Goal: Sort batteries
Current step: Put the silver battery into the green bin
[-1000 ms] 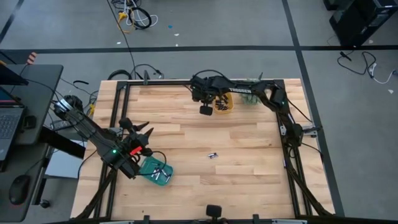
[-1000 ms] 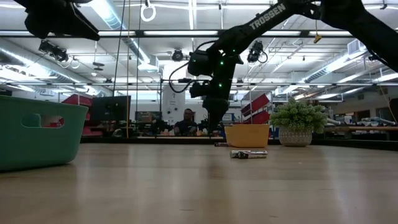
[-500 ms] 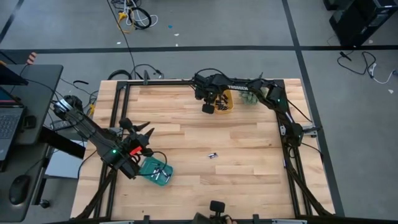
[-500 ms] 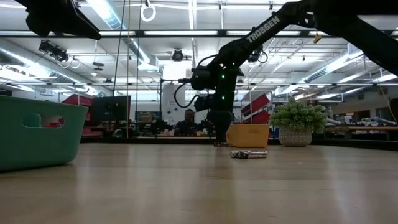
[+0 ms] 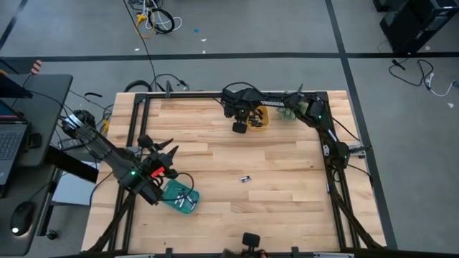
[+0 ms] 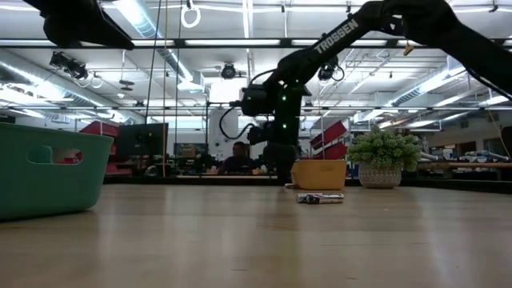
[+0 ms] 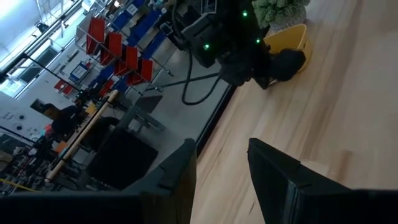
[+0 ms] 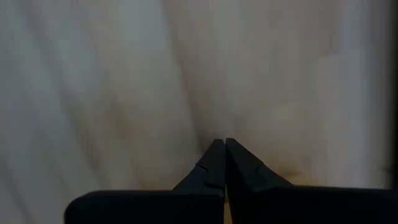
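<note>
At the far edge of the table, just beside the yellow tray (image 5: pixel 259 119), the right gripper (image 5: pixel 239 127) points down at the wood with its two fingers (image 8: pixel 214 163) pinched tight together and nothing between them; only its own wrist view shows that, since from above the fingers are hidden under the wrist. The low view adds that this gripper (image 6: pixel 279 178) hangs close over the tabletop next to the tray (image 6: pixel 318 174), with a small potted plant (image 6: pixel 382 157) further along. Out in the middle of the table (image 5: pixel 287 179) lie two loose batteries (image 5: pixel 245 178), seen side-on in the low view as a short silvery pair (image 6: pixel 321 198). Over the left side of the table, the left gripper (image 5: pixel 161 151) waits with its fingers (image 7: pixel 175 172) parted and empty, beside the green tray (image 5: pixel 178 196), where more batteries lie, visible only from above
</note>
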`<state>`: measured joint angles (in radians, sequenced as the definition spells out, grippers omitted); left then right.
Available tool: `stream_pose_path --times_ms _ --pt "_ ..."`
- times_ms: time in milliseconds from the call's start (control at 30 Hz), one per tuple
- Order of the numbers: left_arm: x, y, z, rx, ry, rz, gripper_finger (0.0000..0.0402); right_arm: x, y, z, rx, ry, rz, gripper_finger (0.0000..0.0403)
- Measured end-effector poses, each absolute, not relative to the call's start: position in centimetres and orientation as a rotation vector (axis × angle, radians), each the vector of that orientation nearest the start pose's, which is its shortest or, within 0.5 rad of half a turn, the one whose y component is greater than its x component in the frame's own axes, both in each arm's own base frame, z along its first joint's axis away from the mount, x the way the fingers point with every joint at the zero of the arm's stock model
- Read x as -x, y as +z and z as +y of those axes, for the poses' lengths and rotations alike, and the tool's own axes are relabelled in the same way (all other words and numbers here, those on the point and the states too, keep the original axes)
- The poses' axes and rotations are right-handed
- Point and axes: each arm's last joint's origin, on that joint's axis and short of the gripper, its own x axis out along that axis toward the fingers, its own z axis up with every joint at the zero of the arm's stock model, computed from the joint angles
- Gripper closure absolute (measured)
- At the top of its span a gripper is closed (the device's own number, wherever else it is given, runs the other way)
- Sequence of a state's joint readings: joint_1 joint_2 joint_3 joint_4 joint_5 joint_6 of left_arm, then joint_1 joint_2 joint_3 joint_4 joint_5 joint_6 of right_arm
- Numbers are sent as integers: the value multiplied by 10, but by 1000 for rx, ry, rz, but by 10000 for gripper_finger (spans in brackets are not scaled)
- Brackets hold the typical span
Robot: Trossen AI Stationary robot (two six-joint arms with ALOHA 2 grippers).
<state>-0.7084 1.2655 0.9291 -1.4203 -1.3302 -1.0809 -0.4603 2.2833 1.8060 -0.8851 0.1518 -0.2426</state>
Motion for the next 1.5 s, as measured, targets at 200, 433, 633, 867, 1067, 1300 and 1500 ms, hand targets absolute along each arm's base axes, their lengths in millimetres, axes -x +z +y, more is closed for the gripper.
stream_pose_path --times_ms 200,433,633,867,1067,1300,1500 --pt "-155 258 -93 -514 798 506 259 -407 166 -208 -2 -562 1434 403" --pt "-155 258 -94 -510 799 504 259 -393 164 -217 -142 -582 1490 403" --pt "-155 258 -94 -509 798 504 259 -397 164 -217 -160 -507 1444 392" --pt "-155 258 -94 -509 798 504 259 -400 166 -217 -211 -488 1403 334" --pt "-156 258 -94 -507 798 503 259 -399 166 -219 -235 -506 1404 278" --pt "-156 257 -94 -505 798 502 259 -400 163 -218 -256 -503 1384 253" --pt "-156 257 -94 -504 798 502 259 -396 148 -214 -304 -463 1391 255"
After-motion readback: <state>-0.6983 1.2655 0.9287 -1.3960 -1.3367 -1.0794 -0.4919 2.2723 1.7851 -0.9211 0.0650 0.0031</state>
